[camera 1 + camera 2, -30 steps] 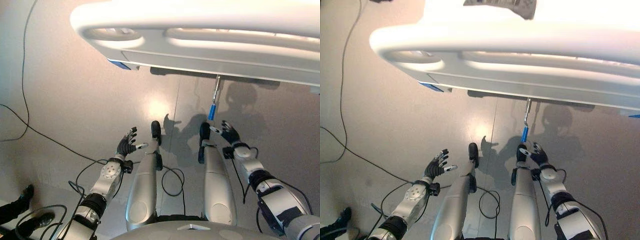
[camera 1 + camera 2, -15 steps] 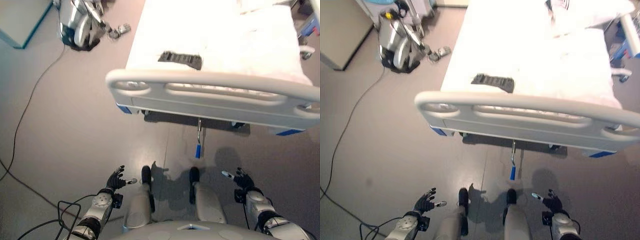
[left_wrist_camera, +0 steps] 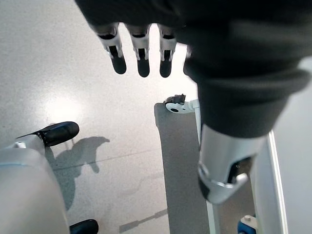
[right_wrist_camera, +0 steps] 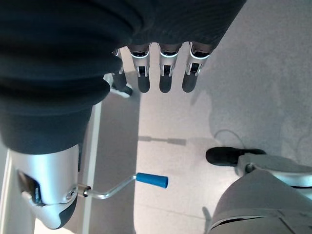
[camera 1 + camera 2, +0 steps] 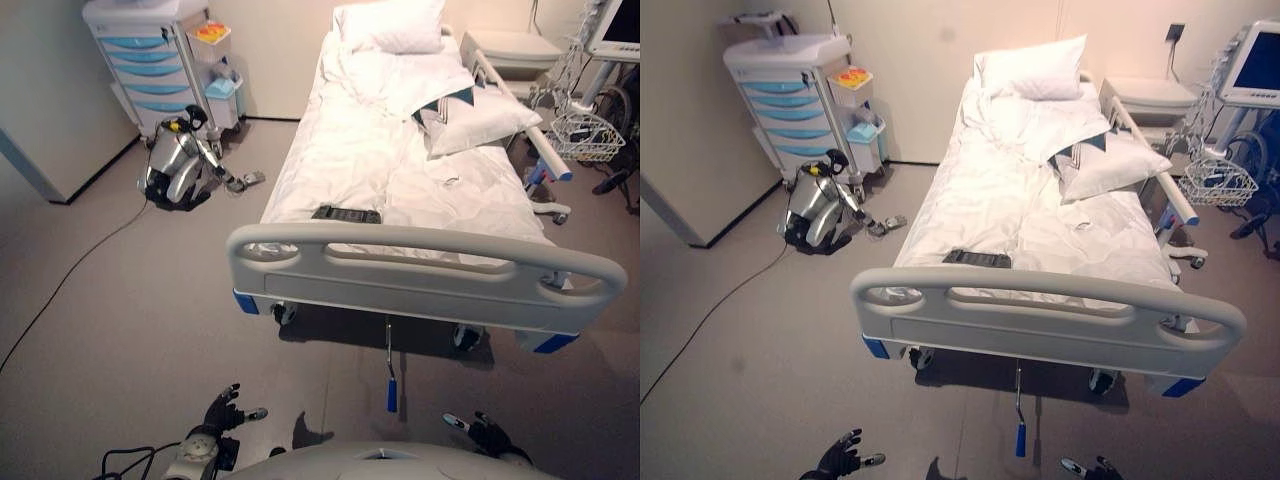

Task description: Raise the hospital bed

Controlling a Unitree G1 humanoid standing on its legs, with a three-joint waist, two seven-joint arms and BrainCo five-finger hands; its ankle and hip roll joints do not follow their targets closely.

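Note:
The hospital bed (image 5: 420, 160) with white sheets stands ahead, its white footboard (image 5: 430, 272) facing me. Below the footboard's middle a metal crank hangs toward the floor, ending in a blue grip (image 5: 392, 394). My left hand (image 5: 219, 413) is low at the left, open, fingers (image 3: 142, 54) straight over bare floor. My right hand (image 5: 486, 432) is low at the right, open and empty, a little to the right of the crank's grip. In the right wrist view the blue grip (image 4: 152, 180) lies beyond the straight fingers (image 4: 165, 74), apart from them.
A black remote (image 5: 345, 213) lies on the mattress near the footboard. A cart with blue drawers (image 5: 150, 62) and a silver machine (image 5: 180, 168) on the floor stand far left. A wire basket (image 5: 588, 135) and a monitor (image 5: 1255, 62) stand at the right.
The camera has tilted up: the whole bed and room now show and both hands sit at the lower edge. Both hands stay open and hold nothing.

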